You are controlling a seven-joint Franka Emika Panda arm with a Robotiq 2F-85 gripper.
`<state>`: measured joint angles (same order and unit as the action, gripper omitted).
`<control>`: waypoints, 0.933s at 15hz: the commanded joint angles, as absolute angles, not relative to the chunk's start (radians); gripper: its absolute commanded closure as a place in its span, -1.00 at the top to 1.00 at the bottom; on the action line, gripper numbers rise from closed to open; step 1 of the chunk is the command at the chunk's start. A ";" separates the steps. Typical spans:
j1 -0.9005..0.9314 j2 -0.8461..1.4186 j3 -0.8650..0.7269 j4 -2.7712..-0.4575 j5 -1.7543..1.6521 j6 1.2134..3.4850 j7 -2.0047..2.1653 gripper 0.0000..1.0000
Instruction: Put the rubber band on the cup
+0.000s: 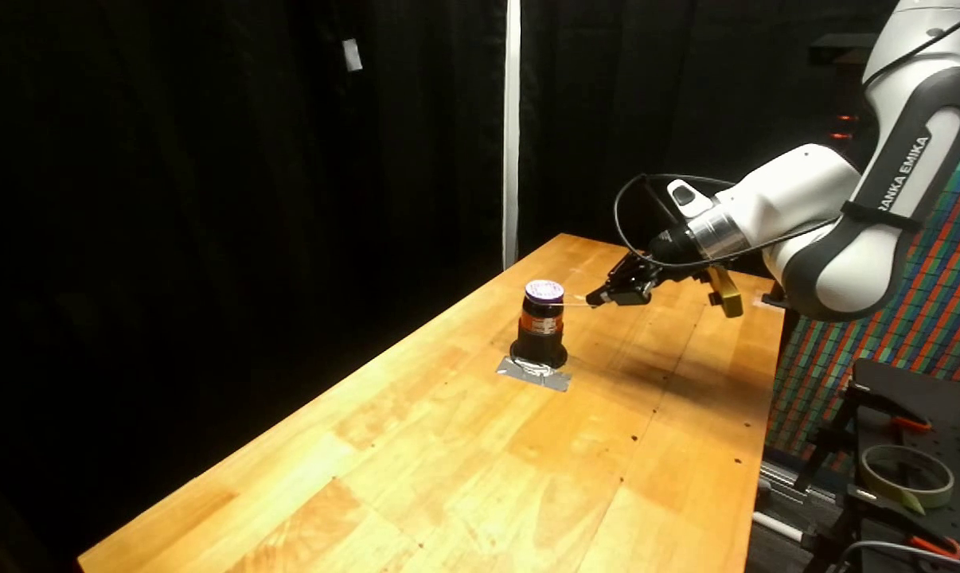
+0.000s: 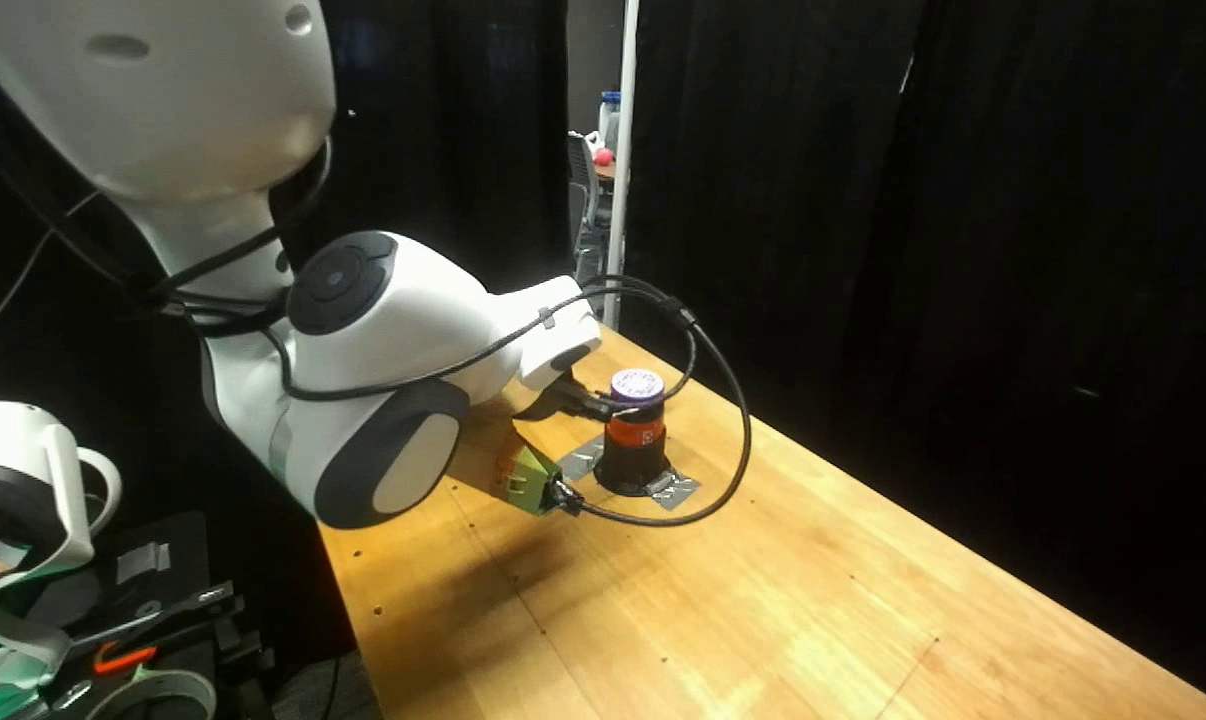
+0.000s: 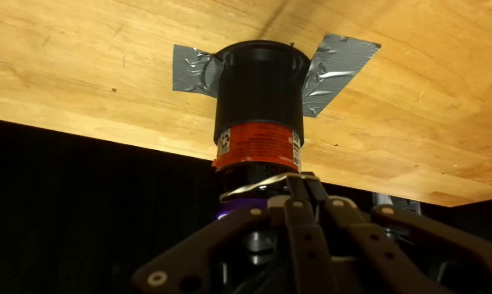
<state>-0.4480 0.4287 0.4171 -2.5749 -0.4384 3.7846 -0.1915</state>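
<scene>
Wrist view: the claw (image 3: 306,184) beside the cup (image 3: 257,139) pinches the rubber band (image 3: 257,185), so best ease cupward before releasing.

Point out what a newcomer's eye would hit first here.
Probably the white Franka Emika arm, leaning over the wooden table. Next, the purple-lidded jar, upright in a black base flanked by grey duct tape. Then the thin rubber band, stretched from the pincer across the jar's upper part.

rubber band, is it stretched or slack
Stretched: the wrist view shows the rubber band drawn nearly straight from the fingers across the cup; whether it loops fully around is hidden.
</scene>
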 commanded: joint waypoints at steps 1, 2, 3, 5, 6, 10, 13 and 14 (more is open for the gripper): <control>-0.373 0.441 0.268 -2.585 -0.592 3.908 -0.125 -0.85; -0.359 0.448 0.236 -2.582 -0.621 3.935 -0.116 -0.87; -0.340 0.455 0.208 -2.582 -0.638 3.970 -0.111 -0.86; -0.321 0.476 0.164 -2.576 -0.696 4.039 -0.096 -0.85; -0.312 0.485 0.147 -2.573 -0.726 4.069 -0.084 -0.85; -0.275 0.519 0.089 -2.559 -0.804 4.173 -0.081 -0.87; -0.256 0.531 0.060 -2.549 -0.844 4.197 -0.068 -0.84; -0.253 0.532 0.053 -2.548 -0.854 4.196 -0.062 -0.84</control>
